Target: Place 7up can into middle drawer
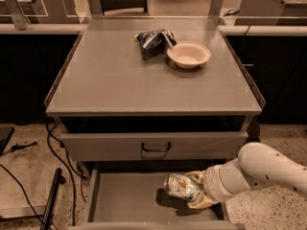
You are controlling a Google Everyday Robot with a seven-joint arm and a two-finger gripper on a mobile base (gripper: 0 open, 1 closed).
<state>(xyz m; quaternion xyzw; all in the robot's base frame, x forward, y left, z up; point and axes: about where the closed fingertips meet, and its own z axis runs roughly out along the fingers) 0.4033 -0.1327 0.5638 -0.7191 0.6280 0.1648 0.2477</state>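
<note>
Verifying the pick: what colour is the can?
Green-white can, in gripper above drawer; camera view.
</note>
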